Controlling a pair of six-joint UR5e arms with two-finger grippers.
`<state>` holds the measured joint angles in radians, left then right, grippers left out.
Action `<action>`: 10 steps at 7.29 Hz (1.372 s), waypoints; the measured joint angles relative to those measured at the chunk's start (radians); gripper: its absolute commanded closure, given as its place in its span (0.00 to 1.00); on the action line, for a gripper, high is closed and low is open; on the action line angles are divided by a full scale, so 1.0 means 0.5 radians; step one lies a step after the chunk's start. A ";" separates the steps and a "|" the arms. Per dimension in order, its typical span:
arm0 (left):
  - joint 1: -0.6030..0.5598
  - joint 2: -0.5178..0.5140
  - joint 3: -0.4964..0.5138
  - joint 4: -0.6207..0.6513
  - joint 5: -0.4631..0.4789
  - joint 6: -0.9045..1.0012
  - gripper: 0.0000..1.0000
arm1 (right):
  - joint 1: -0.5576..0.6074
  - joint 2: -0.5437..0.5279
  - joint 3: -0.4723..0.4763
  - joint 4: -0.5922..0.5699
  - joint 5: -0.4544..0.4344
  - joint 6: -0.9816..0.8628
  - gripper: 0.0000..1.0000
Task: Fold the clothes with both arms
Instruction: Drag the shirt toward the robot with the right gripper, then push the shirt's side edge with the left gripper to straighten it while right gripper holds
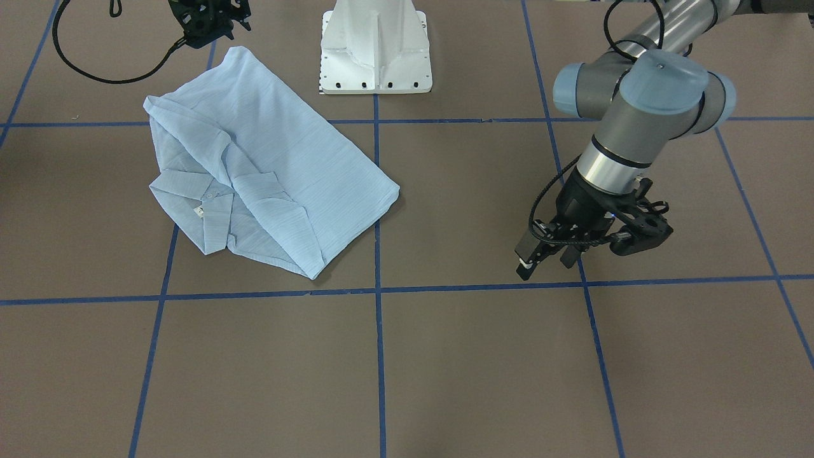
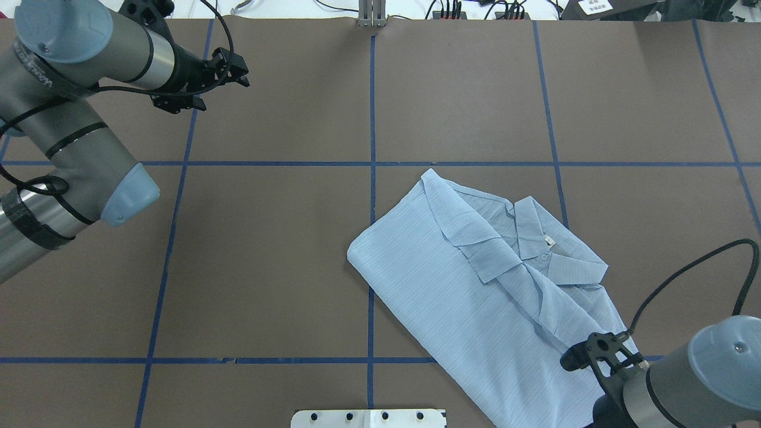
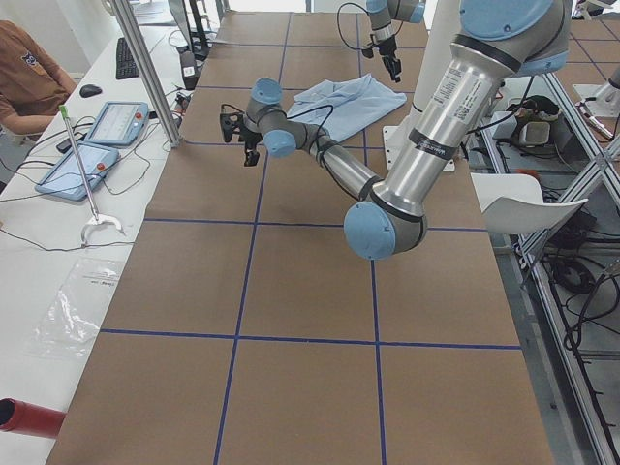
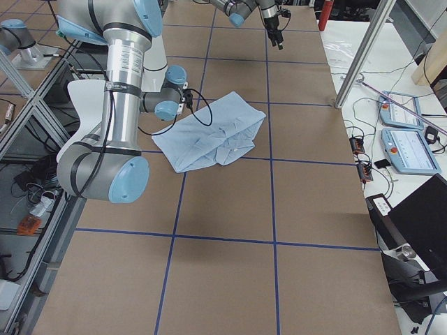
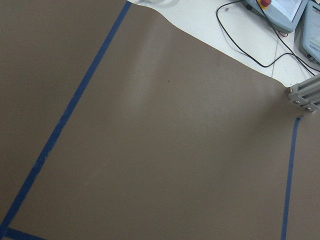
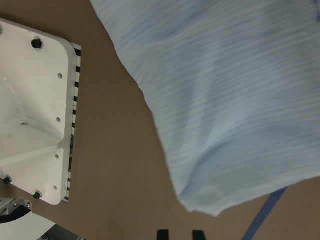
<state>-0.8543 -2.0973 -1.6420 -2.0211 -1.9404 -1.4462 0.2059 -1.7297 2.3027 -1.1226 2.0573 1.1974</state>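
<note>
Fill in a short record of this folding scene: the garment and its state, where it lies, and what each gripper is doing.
garment: light blue shirt, folded, collar showing on top
place: flat on the table, in the robot's right half, near the white pedestal base
left gripper: open, empty, over bare table, well apart from the shirt
right gripper: open, empty, by the shirt's edge nearest the base
contact: neither gripper holds the shirt
</note>
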 measured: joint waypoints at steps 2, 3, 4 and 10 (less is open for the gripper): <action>0.219 -0.016 -0.094 0.097 0.000 -0.147 0.01 | 0.219 0.276 -0.074 0.003 -0.318 0.001 0.00; 0.343 -0.027 -0.118 0.151 0.032 -0.252 0.02 | 0.341 0.328 -0.087 0.004 -0.421 -0.006 0.00; 0.492 -0.070 -0.121 0.241 0.107 -0.345 0.04 | 0.482 0.347 -0.090 0.005 -0.421 -0.019 0.00; 0.863 -0.373 0.174 0.401 0.245 -0.505 0.30 | 0.898 0.358 -0.092 0.008 -0.114 -0.039 0.00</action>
<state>-0.4228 -2.2838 -1.5549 -1.8203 -1.8178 -1.6985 0.6548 -1.5509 2.2565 -1.1184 2.0001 1.1781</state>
